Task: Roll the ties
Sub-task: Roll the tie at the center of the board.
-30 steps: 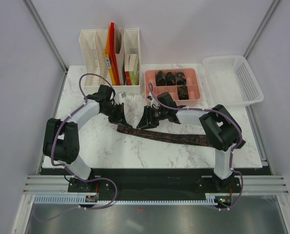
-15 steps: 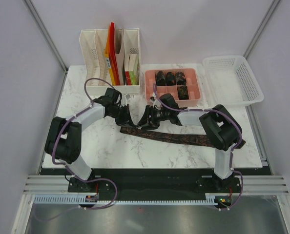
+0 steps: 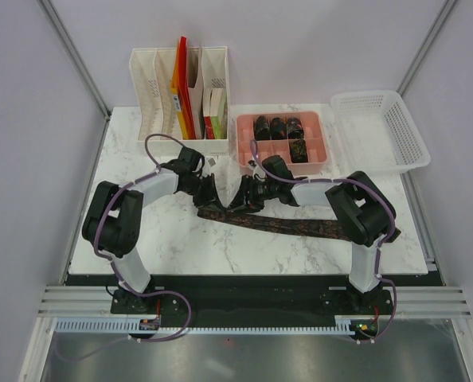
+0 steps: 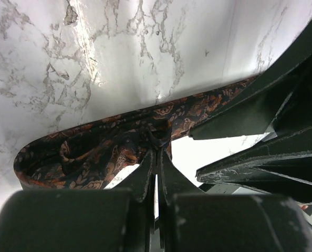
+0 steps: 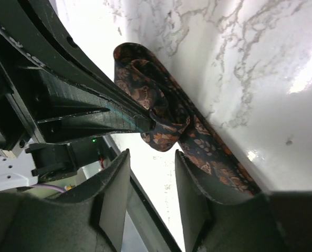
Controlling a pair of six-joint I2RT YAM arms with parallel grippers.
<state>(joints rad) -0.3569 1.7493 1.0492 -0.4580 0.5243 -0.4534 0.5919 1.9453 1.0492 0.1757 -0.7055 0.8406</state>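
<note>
One long dark patterned tie (image 3: 292, 225) lies flat across the marble table (image 3: 141, 143). Both grippers meet at its left end. My left gripper (image 3: 210, 200) is shut, and in the left wrist view its tips (image 4: 158, 149) pinch a small fold of the tie (image 4: 82, 157). My right gripper (image 3: 238, 205) faces it from the right. In the right wrist view it (image 5: 152, 157) stands open with nothing between the pads, and the folded tie end (image 5: 169, 118) lies just beyond its tips. Several rolled ties (image 3: 278, 127) sit in the pink tray (image 3: 283, 116).
A white file organiser (image 3: 181, 95) with books stands at the back left, close behind the left arm. The pink tray is just behind the right gripper. A white basket (image 3: 380, 131) stands at the back right.
My left gripper has moved right and slightly nearer, closing the gap to the right gripper at the tie's left end. The right gripper has barely shifted.
</note>
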